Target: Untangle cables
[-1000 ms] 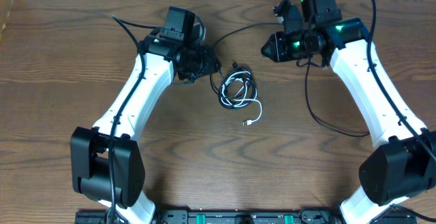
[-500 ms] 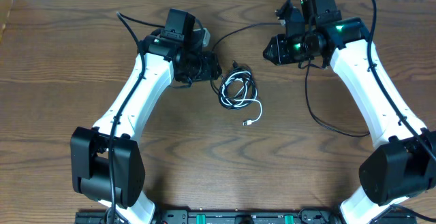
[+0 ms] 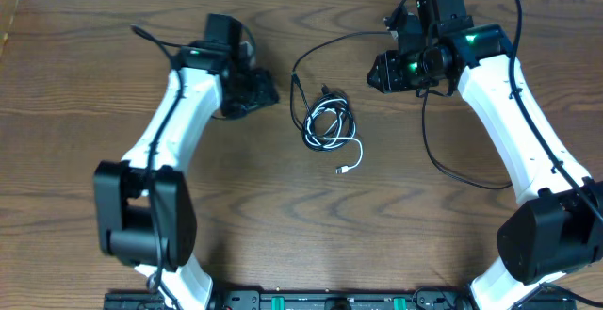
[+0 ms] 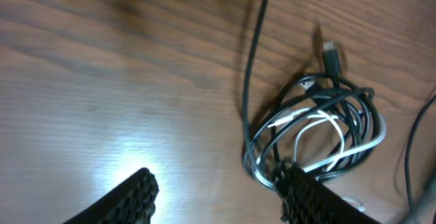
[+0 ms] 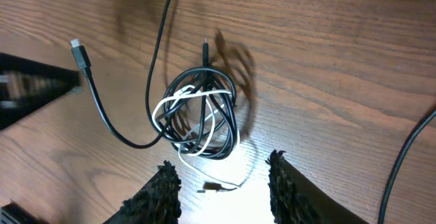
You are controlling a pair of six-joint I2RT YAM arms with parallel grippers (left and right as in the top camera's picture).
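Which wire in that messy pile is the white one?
The white cable, whose small plug trails loose from the bundle. The other cables are black.

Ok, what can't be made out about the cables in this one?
Overhead: the cable bundle is too small to trace the crossings.
Left wrist: a finger of the left gripper covers the bundle's lower edge.
Right wrist: a dark shape at the left edge is blurred.
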